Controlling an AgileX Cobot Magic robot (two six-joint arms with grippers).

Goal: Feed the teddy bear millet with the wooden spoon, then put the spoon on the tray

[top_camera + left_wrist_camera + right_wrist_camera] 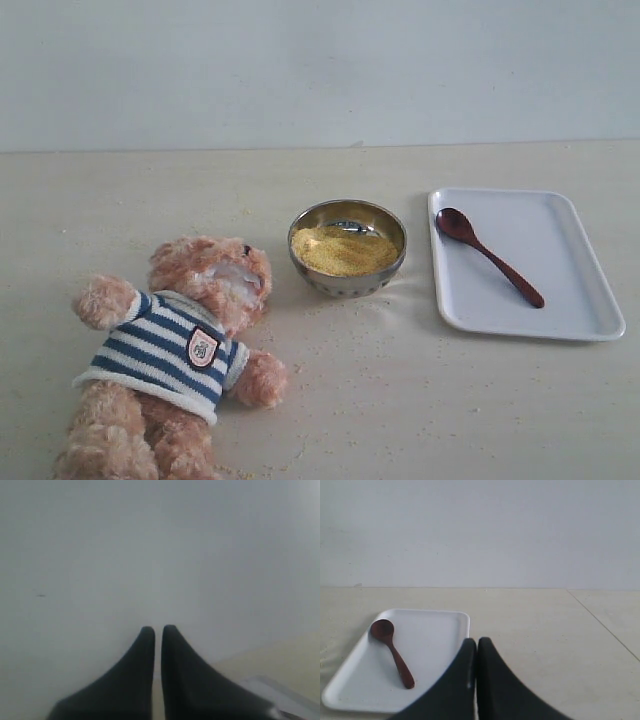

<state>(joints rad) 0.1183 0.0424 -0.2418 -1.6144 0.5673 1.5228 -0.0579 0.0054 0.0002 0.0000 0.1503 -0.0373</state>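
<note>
The wooden spoon (pixel 490 256) lies flat on the tray (pixel 560 300) at the right of the scene. Its oval bowl is toward the far left corner and its handle runs diagonally toward the near right. No grain shows in its bowl, though the pictures are too coarse to be sure.

Just left of the tray stands the steel bowl (pixel 345 285), with a full mound of millet (pixel 343 250) in it. Further left and nearer, the teddy bear (pixel 175 350) lies on its back on the worktop (pixel 420 400), apart from the bowl. Stray grains (pixel 300 350) are scattered near it.

Neither arm appears in the exterior view. The left claw (pixel 158 630) has its fingers drawn together with only a sliver between the tips, and it grips nothing. The right claw (pixel 477 642) is pressed closed and empty, back from the tray.

The spoon already rests where the task should end. Whether the feeding has been done or everything is still to do cannot be told from these pictures. The scattered grains hint at scooping but do not prove it.
</note>
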